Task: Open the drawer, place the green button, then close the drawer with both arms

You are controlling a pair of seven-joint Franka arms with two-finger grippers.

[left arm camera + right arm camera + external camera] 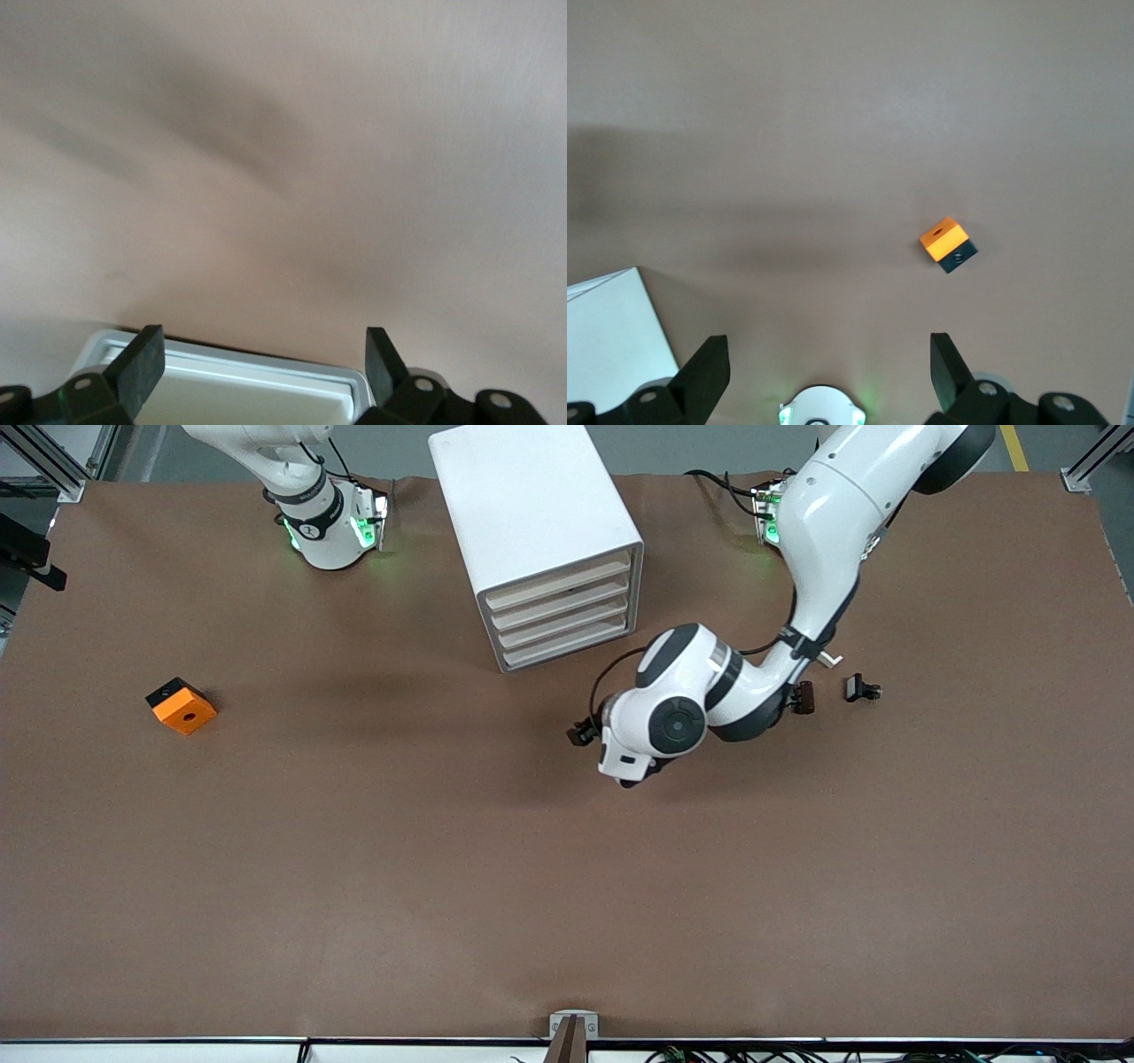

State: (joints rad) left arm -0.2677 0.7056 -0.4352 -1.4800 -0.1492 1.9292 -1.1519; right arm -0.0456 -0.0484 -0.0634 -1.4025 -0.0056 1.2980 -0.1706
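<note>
The white cabinet (532,522) stands at the back middle of the table; its four beige-fronted drawers (563,615) are all pushed in. The button (861,688) is a small dark part lying on the table toward the left arm's end. My left gripper (263,367) hangs open and empty over the table in front of the drawers, with a white edge of the cabinet (266,390) between its fingers; in the front view the wrist (660,722) hides it. Open and empty too, my right gripper (824,372) waits high over its own base, partly in the front view at its left edge.
An orange block with a hole (182,706) lies toward the right arm's end and shows as the orange block (948,245) in the right wrist view. A small dark brown clip (803,696) lies beside the button, close under the left arm's elbow.
</note>
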